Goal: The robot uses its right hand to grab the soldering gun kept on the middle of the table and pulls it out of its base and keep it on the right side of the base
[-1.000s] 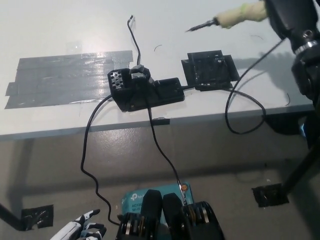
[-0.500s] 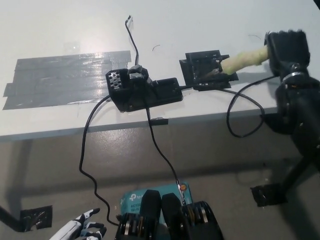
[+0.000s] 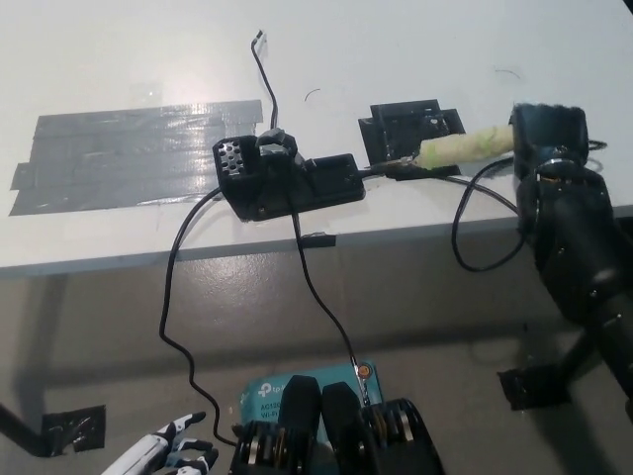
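Head view shows the black right hand (image 3: 547, 134) at the bench's right edge, fingers wrapped round the butt of the iron (image 3: 457, 150). The iron is clear of its base (image 3: 289, 178) and lies nearly flat, low over the bench (image 3: 396, 49). Its long axis runs right to left, with the padded yellow handle at the hand and the dark tip pointing left toward the base. The tip is down at the front edge of the black tray (image 3: 410, 134), right beside the base, though I can't tell if it's touching. So the iron is already on the right side of the base, and by my reckoning what's left is to lay it down and let go.

The handle sits just beside the tray and crosses its near corner, so it could come to rest half on that rather than flat on the bench. The cord (image 3: 473, 233) loops off the front edge under the hand and may drag on the iron once it's freed. A second cable (image 3: 176, 287) hangs down from the base, well clear. A grey tape patch (image 3: 129, 153) lies far off to the left.

The white left hand (image 3: 163, 455) rests low at bottom left, fingers apart and empty, nowhere near the work.
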`<state>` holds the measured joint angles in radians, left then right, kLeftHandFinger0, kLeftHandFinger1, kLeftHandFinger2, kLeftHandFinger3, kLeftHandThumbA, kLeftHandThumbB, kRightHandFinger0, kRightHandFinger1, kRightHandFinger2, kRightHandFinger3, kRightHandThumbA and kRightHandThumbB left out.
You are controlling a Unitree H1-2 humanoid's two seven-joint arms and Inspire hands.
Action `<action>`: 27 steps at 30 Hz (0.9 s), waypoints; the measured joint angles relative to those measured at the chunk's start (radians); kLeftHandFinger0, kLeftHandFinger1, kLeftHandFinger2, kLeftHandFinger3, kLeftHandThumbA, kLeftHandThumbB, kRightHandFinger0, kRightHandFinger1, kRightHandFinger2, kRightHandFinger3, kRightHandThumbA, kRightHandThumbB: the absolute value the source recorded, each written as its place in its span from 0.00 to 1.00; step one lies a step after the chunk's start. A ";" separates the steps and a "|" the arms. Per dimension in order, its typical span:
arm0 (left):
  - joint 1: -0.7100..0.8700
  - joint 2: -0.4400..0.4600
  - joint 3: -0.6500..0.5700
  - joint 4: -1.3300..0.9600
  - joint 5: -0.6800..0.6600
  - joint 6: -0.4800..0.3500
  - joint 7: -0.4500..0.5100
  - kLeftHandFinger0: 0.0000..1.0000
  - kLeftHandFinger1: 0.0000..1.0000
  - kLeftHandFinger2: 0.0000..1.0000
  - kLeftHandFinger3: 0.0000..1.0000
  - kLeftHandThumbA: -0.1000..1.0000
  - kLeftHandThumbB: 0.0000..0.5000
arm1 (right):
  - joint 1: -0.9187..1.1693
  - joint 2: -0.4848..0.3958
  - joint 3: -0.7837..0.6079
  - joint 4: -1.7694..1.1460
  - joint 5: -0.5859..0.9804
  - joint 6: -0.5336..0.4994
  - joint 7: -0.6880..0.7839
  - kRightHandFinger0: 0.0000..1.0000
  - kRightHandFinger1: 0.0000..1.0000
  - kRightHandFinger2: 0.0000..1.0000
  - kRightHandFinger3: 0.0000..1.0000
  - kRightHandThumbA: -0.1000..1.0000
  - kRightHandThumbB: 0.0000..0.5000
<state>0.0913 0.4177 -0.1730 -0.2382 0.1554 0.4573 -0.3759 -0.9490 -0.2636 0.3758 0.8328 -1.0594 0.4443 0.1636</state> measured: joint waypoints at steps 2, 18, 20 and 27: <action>0.000 -0.001 0.001 0.000 0.002 0.000 0.000 0.64 0.75 0.83 1.00 0.64 0.51 | 0.000 -0.013 0.020 -0.019 0.000 0.004 0.046 1.00 1.00 1.00 1.00 0.47 1.00; 0.022 -0.001 0.014 -0.001 0.012 0.000 -0.010 0.65 0.75 0.82 0.96 0.61 0.48 | -0.059 -0.120 0.144 -0.152 0.046 0.005 0.380 1.00 1.00 1.00 1.00 0.71 1.00; 0.025 -0.001 0.019 -0.002 0.013 0.000 -0.013 0.64 0.75 0.83 0.96 0.62 0.49 | -0.071 -0.126 0.141 -0.179 0.057 0.007 0.422 1.00 1.00 1.00 1.00 0.73 1.00; 0.029 -0.001 0.024 -0.002 0.017 0.000 -0.025 0.64 0.75 0.84 0.99 0.64 0.51 | -0.085 -0.164 0.113 -0.308 0.094 0.008 0.518 1.00 1.00 1.00 1.00 0.68 1.00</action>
<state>0.1202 0.4170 -0.1494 -0.2399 0.1723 0.4574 -0.4006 -1.0341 -0.4276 0.4888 0.5252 -0.9652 0.4525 0.6814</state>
